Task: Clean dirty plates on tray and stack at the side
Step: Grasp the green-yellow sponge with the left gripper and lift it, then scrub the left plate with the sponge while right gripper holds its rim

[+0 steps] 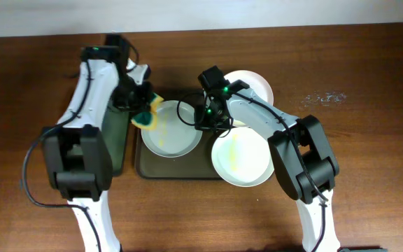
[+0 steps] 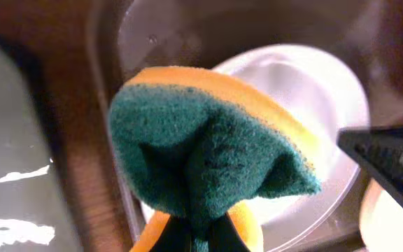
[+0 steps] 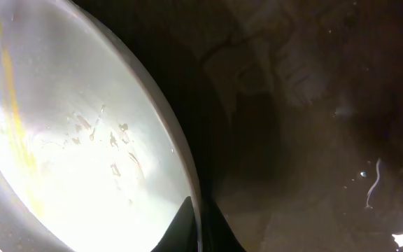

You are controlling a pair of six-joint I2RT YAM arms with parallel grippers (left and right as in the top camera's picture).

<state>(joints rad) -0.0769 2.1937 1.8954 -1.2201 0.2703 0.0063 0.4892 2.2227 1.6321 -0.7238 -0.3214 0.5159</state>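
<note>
Broadly, the wooden table (image 1: 369,63) carries the dark tray (image 1: 177,170) at its middle, with a narrower black tray (image 1: 115,140) just beside it under the left arm.

Of the three plates, the left plate (image 1: 173,136) lies flat on the tray. The smeared plate (image 1: 247,164) overhangs the tray's right edge, with yellowish streaks showing. The far plate (image 1: 259,82) sits off the tray's back right corner.

The sponge (image 2: 208,154), yellow face outward, is pinched and folded in the left hand (image 2: 201,234). It sits over the far-left rim of the left plate. The right hand (image 3: 193,225) is closed thin on that plate's opposite rim, steadying it.

The step looks like scrubbing the left plate. A yellow streak and spots show in the right wrist view, so the work is likely unfinished.

To do it well:
- Press the yellow face flat and sweep from rim to centre.
- Let the right hand's pinch resist the push so the glossy plate cannot skate.
- Stop the strokes short of the right fingers (image 2: 390,161).
- Avoid tipping the rim up.
</note>
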